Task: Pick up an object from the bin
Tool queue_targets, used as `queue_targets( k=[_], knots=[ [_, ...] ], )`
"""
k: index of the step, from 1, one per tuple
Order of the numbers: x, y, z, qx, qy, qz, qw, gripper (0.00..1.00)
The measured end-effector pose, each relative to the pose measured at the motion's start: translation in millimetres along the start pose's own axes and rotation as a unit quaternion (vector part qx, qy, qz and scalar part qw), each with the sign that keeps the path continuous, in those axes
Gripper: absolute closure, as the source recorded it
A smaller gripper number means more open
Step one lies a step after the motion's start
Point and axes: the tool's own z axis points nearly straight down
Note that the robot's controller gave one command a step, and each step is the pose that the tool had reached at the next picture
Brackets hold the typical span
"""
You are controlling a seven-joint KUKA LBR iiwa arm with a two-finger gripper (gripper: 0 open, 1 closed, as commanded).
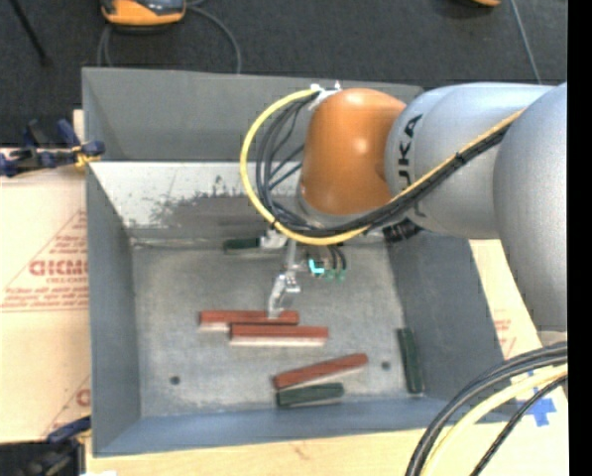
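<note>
- fingers [284,291] of the gripper [279,306]: they read as one narrow silver blade with no gap visible, so pressed together, nothing pinched.
- tips sit low in the grey metal bin [112,296], at the right end of a red-brown flat stick [241,317] lying mid-floor. Touching it or just above it: can't tell from this angle.
- just beside that, toward the near wall: a second stick, red-brown with a pale edge [279,334]. It's parallel and offset right; the two are touching or nearly so.
- nearer the near wall: a third red-brown stick [320,369], tilted, with a dark green stick [310,396] right against it.
- well apart: a long dark green bar [409,359] by the right wall and a small dark green piece [241,246] near the far wall.
- above the fingers: orange wrist cover [345,152] and yellow cable loop [244,162].
- handling, my read: the stick looks stiff, light and thin. Lying flat, it offers little height to grab, and the smooth faces may slip.
- hold point: across the narrow width near the middle. An end grip would likely let it pivot.
- risk: the neighbour crowds the near side, leaving little room for a finger there. The fingers would have to spread first.
- nothing lifted yet.
</note>
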Motion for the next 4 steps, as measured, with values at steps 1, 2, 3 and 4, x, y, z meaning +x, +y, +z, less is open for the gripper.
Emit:
queue_targets(
  k=[1, 2, 3, 4],
  knots=[
    [-1.9, -0.1, -4.3, 0.000, -0.0037, 0.001, 1.0000, 0.00],
    [81.2, 0.0, 61.7, 0.000, -0.0077, -0.048, 0.9988, 1.00],
    [81.3, 0.1, 61.7, 0.000, -0.0077, -0.048, 0.9988, 1.00],
    [57.1, 5.3, -97.0, 0.001, -0.0062, -0.055, 0.9984, 1.00]
  ],
)
